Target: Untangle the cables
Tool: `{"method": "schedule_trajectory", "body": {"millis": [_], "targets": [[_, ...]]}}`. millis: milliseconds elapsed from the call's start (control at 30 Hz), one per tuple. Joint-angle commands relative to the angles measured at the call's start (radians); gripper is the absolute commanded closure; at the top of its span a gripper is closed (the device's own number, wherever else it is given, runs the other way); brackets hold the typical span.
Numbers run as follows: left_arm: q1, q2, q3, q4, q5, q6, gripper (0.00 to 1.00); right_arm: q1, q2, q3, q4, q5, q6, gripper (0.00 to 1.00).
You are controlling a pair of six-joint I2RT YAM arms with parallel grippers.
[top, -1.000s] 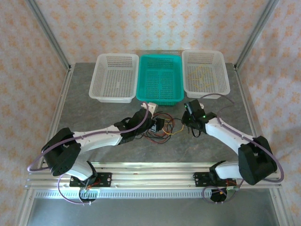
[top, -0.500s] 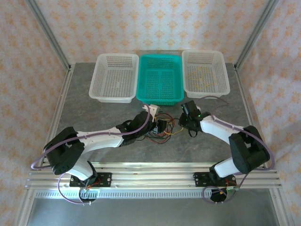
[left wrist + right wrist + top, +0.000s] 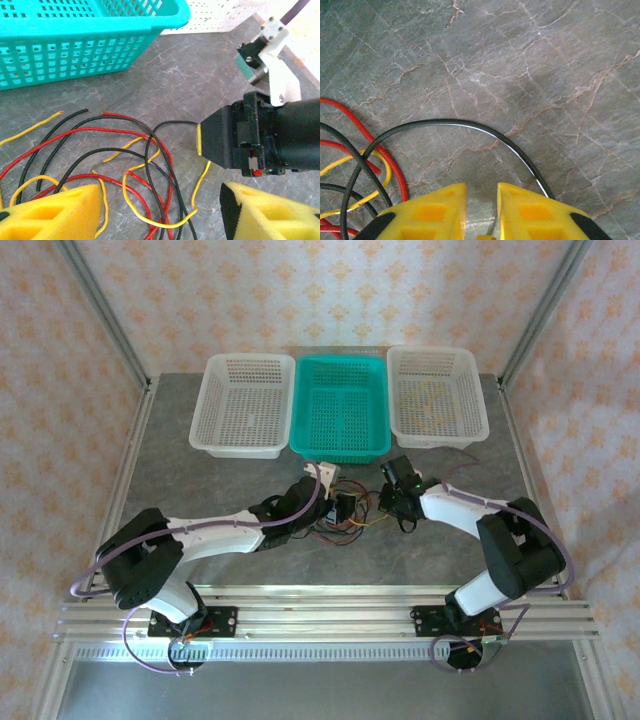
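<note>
Two pincers, entered from the tips outward.

Item 1, right gripper [image 3: 480,200]: we record its yellow pads drawn close with a narrow slit between them, set low over the table [image 3: 545,65]. A black strand [image 3: 470,125] arcs just ahead of the tips and runs under one pad. We cannot tell whether any strand is pinched.

Item 2, left gripper [image 3: 160,215]: pads well apart, holding nothing, straddling the near part of the cables [image 3: 125,150].

Item 3, the cables: red, yellow and black strands crossed over one another in a loose heap on the table. They lie between the two grippers, near the front of the teal basket [image 3: 75,45].

Step in hand, in our judgement: securing one strand at the heap's right edge so it can be drawn clear. To do this well we would want:
- a single strand between the pads, not two
- a low, slow pull out to the right
- the left gripper pinning the rest so the heap does not follow

Room, as we judge it:
- Bare table lies to the right and toward the near edge.
- The far side is lined by the teal basket, a white basket [image 3: 240,445] and a second white basket [image 3: 437,438].
- The grippers stand near each other, so inward moves are the tight ones.
</note>
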Motion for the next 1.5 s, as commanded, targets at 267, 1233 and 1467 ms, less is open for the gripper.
{"method": "schedule_trajectory", "body": {"millis": [267,1233,1467], "targets": [[-0.003,-0.006,-0.005,-0.039,-0.144,-0.063,0.35,0.017,-0.064,0.006,-0.017,0.017,-0.108,0.95],[0.151,-0.137,-0.122,0.135,0.133,-0.119,0.3,0.017,-0.45,-0.072,0.126,-0.072,-0.393,1.0],[0.172,-0.191,-0.108,0.159,0.195,-0.106,0.29,0.017,-0.515,-0.038,0.077,0.032,-0.38,1.0]]}}
